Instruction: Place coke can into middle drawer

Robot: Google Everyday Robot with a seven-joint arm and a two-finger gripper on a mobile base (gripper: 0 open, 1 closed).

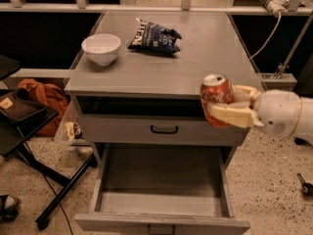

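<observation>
The coke can (216,93), red-orange with a silver top, is held upright in my gripper (221,105). The cream fingers (230,115) are shut around its lower body. The arm comes in from the right edge. The can hangs level with the cabinet's front top edge, at the right, above the right side of the open drawer (161,214). That drawer is pulled out at the bottom and looks empty inside. Above it is a closed drawer front with a dark handle (164,129).
A white bowl (101,48) and a dark blue chip bag (154,35) lie on the grey cabinet top (210,53). A black stand and an orange bag (41,97) are on the floor at the left. A cable (266,33) hangs at the right.
</observation>
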